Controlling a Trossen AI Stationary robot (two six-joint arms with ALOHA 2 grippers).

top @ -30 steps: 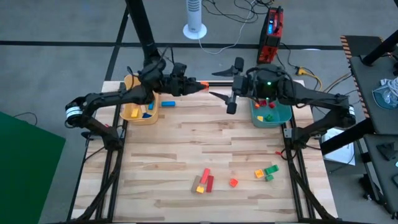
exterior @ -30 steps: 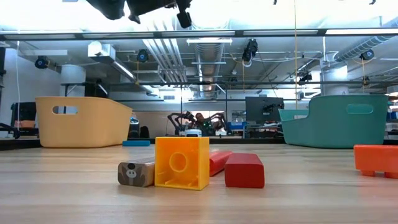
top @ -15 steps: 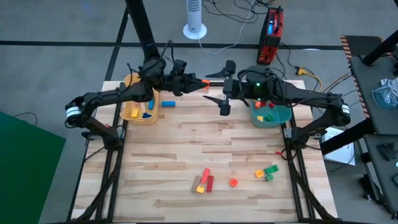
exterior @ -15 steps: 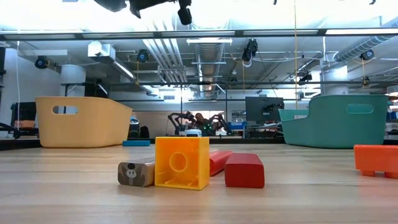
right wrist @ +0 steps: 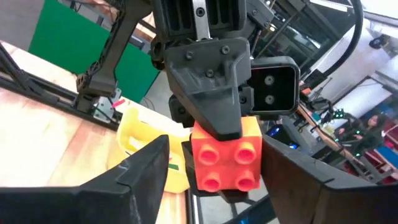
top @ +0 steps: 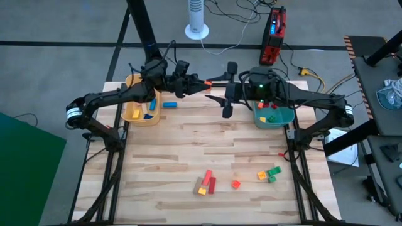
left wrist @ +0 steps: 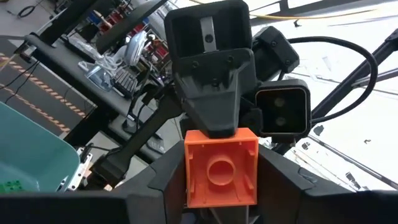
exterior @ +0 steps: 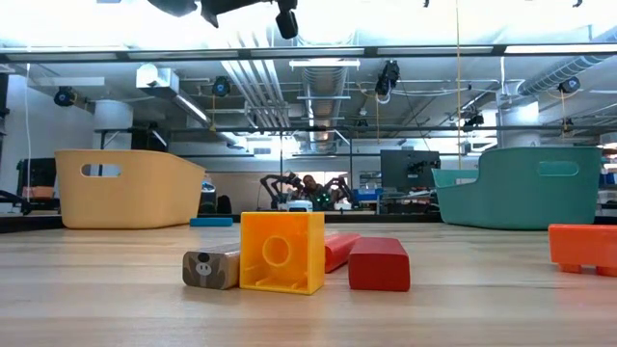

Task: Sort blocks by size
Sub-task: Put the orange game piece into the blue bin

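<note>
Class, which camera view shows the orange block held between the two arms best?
The left wrist view: the orange block fills its centre, hollow underside facing us. The right wrist view shows its studded side. The high view shows a small orange speck; the low view misses it.

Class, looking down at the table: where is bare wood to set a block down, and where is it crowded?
Free: the wide middle of the table, between the bins and the near blocks, and the near left corner. Crowded: the red-yellow cluster, the green-orange cluster, and the far edge, where both grippers meet.
</note>
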